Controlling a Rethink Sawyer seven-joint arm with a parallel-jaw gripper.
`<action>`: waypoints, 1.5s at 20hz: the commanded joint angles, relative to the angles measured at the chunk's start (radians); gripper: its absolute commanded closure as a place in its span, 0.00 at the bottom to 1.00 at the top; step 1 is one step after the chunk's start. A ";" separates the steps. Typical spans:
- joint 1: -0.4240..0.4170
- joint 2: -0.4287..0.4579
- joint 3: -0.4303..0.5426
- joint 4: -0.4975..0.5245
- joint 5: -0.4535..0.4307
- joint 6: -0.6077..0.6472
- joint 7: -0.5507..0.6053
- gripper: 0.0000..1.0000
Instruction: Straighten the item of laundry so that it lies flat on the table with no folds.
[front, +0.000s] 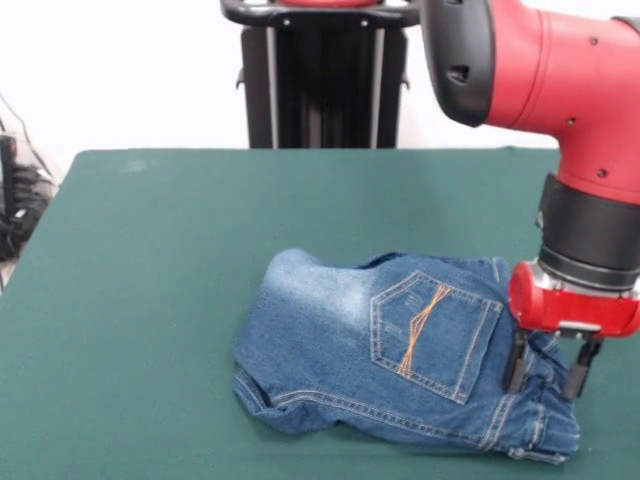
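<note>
1. The gripper (550, 368) stands with its two dark fingers (516, 362) apart, straddling a ridge of waistband; whether they pinch the cloth, I cannot tell.
2. That spot seems chosen as an edge to pull the fold out by.
3. The jeans (400, 350) lie doubled over on the green table (150, 300), legs tucked under, one orange-stitched pocket (432, 335) facing up.
4. The red arm (570, 80) comes down from above, wrist vertical, over the garment's waistband end.
</note>
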 joint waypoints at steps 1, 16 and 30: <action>0.052 0.081 0.082 0.104 0.075 -0.010 0.325 0.00; -0.001 0.084 0.181 0.180 0.099 -0.110 0.245 0.00; 0.008 0.083 0.172 0.188 0.121 -0.109 0.251 1.00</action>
